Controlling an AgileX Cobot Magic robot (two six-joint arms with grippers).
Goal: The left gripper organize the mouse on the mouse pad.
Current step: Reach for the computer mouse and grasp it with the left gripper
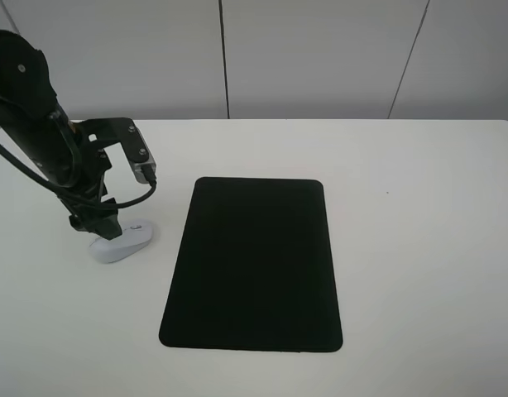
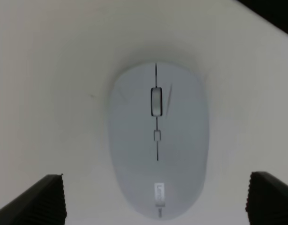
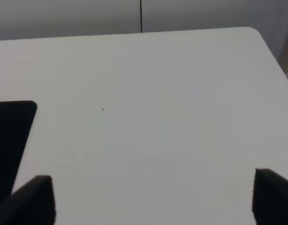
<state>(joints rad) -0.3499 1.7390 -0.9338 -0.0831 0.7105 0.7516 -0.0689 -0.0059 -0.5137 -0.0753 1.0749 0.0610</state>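
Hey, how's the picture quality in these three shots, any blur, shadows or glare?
Exterior high: sharp and evenly lit, no glare, the mouse pad a flat black. Left wrist: soft focus, the mouse slightly blurred, a faint shadow ringing it on the table. Right wrist: mildly soft, even light, no glare.

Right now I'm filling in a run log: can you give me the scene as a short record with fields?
mouse: white, on the table left of the mouse pad, off it
mouse pad: black, flat, nothing on it
left pincer: open, over the mouse, fingers either side, not touching
right pincer: open, over the table right of the pad
task status: mouse not yet gripped
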